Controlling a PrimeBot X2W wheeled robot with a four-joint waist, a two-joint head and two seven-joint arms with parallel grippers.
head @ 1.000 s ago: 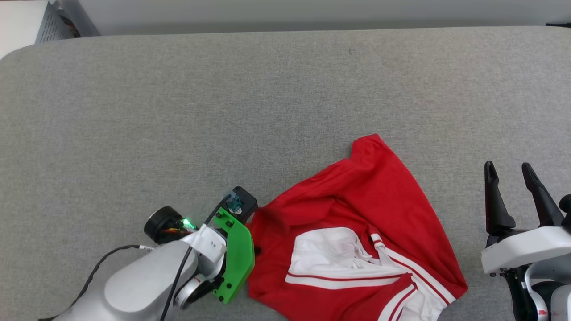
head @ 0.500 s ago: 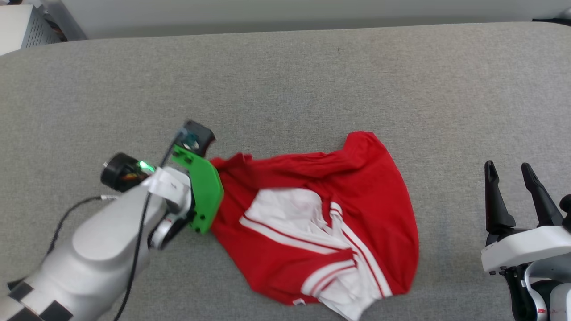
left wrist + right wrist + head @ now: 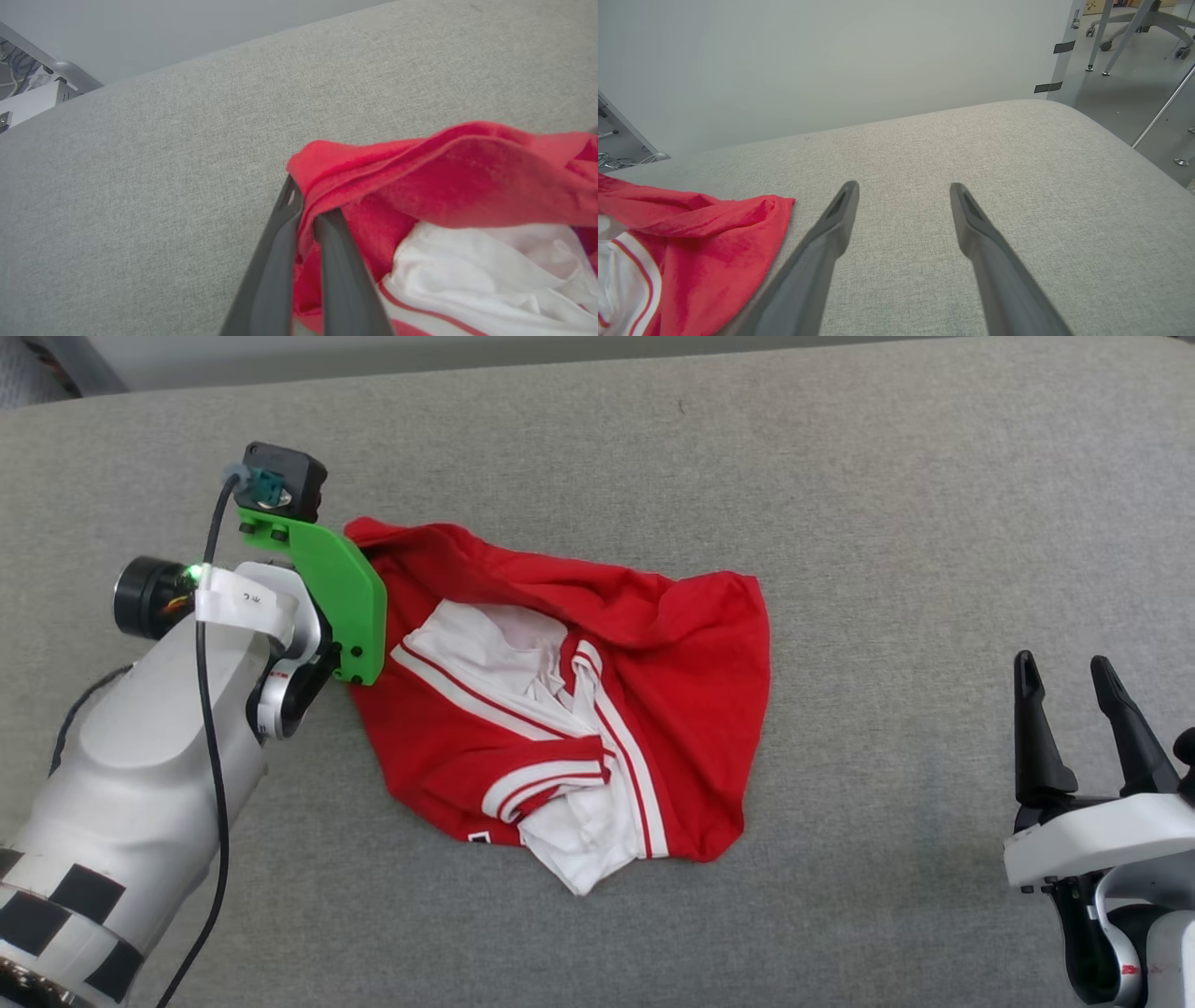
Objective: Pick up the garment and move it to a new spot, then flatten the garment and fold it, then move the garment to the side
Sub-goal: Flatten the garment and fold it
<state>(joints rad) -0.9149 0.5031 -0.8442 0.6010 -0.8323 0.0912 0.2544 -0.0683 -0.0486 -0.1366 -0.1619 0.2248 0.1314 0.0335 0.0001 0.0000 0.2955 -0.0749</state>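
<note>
Your left end effector [image 3: 309,205] is clamped on the far-left edge of the crumpled red-and-white jersey [image 3: 691,644], which lies just left of centre on the grey bench [image 3: 887,485], while your right end effector [image 3: 1062,665] hovers spread apart well to its right.

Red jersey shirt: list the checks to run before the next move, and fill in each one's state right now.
1. Left gripper jaws shut on the red jersey shirt: ok, a red edge fold is pinched between them.
2. Grip takes the red edge, not the white sleeve: ok.
3. Shirt lying flat: not ok, it is crumpled and the sleeve is bunched.
4. Right gripper jaws open and apart from the shirt: ok.
5. Grey padded surface has room beyond the shirt: ok.
6. Which face of the shirt is up: cannot tell.
</note>
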